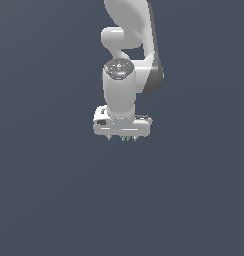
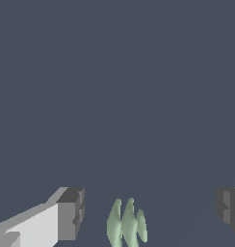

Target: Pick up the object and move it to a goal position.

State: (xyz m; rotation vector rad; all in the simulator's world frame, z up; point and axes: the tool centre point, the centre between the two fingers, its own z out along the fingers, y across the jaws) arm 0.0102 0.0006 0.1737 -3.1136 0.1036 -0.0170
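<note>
The object (image 2: 126, 224) is a tiny pale green cluster of pointed, leaf-like lobes (three or four, upright), low in the wrist frame's middle.

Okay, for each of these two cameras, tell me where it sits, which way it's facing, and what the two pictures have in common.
Exterior view: off the arm, its exact position unknown, facing the white Panda arm as it reaches down; the end effector hangs at its lower end with the pale green object at its tips.
Wrist view: on the wrist, looking out past the two fingertips, which stand wide apart; the object sits between them, touching neither.
Shared: both show the end effector, the green object and the plain dark surface.
</note>
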